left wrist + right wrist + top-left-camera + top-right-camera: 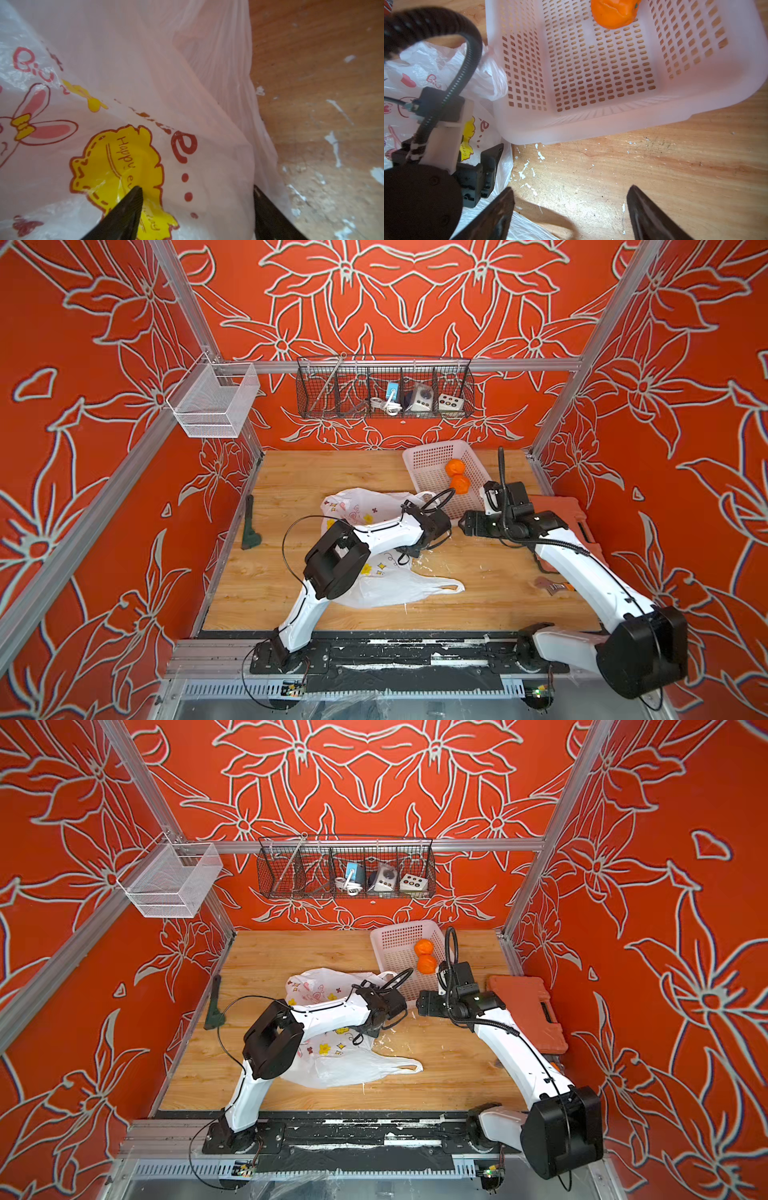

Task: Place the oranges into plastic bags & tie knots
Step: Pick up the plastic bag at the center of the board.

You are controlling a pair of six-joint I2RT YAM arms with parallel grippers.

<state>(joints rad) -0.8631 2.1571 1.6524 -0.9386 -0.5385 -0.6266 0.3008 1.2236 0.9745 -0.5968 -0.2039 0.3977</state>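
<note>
The plastic bag (386,589) is lying crumpled in the middle of the tabletop (311,472) in both top views, printed side up. One loop handle (446,587) is trailing loose and flat toward the lower right. Its film is hiding whatever is inside, so the contents cannot be told.

The white perforated basket (432,448) is sitting at the upper right of the tabletop, its near corner touching the bag. Two fruits are resting in it, the upper orange (455,467) and the lower orange (460,485), touching each other beside the basket's right wall.

The left gripper (197,187) is reaching down onto the bag with its jaws standing apart. One fingertip (135,199) is pressing on the yellow label (116,162), and the other is sitting at the bag's edge beside bare wood. The film is lying between them unpinched.

The right gripper (571,187) is hovering released over bare tabletop just below the basket in the right wrist view, grasping nothing.

A black wire rack (384,414) is hanging at upper centre on the back wall. Its right compartments are holding small devices and a coiled white cable, and a thin rod is leaning in a left one. A white mesh basket (212,414) is hanging at the upper left. A closed orange tool case (528,1011) is lying at the tabletop's right edge.
</note>
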